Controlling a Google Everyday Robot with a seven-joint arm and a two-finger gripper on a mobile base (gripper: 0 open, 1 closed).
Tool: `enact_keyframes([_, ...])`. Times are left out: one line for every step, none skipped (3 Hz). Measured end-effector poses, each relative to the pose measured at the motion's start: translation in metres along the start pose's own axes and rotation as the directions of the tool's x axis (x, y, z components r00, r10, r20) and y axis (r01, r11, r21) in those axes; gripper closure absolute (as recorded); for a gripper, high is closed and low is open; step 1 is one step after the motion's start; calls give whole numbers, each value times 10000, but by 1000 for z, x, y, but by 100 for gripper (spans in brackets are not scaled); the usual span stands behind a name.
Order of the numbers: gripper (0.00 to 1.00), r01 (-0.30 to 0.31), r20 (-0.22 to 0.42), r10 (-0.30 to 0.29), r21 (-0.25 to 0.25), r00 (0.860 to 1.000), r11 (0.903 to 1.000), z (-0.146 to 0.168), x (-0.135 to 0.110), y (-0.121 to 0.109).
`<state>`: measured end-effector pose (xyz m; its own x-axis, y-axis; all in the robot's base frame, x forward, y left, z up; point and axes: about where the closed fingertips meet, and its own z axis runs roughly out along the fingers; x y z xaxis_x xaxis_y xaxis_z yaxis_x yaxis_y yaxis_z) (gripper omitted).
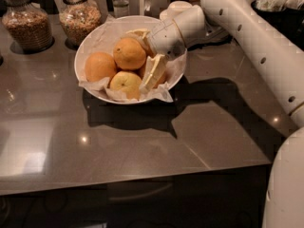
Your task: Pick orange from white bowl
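Dark counter [142, 146]: white bowl [114, 18] upright (oranges [99, 66] round); tool [144, 53] inside, fingers [153, 72] spread.

I read this as a kitchen or office snack counter. The desk [142, 141] is a dark, glossy stone-look top, counter style. Two lidded glass jars sit at the back left, one with granola-like mix [27, 25] and one with nuts or cereal [80, 14]. A small clear bottle [120, 1] stands behind them. The white bowl [95, 37] is paper-lined and holds oranges [99, 66], fruit-bowl fashion. The gripper [142, 58] is down inside the bowl's right half, fingers [153, 72] spread apart among the fruit. The background is too dark to narrow it further.
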<state>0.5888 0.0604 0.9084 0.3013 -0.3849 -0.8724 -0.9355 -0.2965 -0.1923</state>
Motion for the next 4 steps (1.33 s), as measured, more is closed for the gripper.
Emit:
enact_keyframes([18, 0, 0, 0, 0, 10000, 10000, 0, 0, 0])
enact_keyframes([42, 0, 0, 0, -1, 10000, 10000, 0, 0, 0])
enact_keyframes([66, 0, 1, 0, -1, 10000, 10000, 0, 0, 0])
enact_keyframes([89, 0, 1, 0, -1, 10000, 10000, 0, 0, 0])
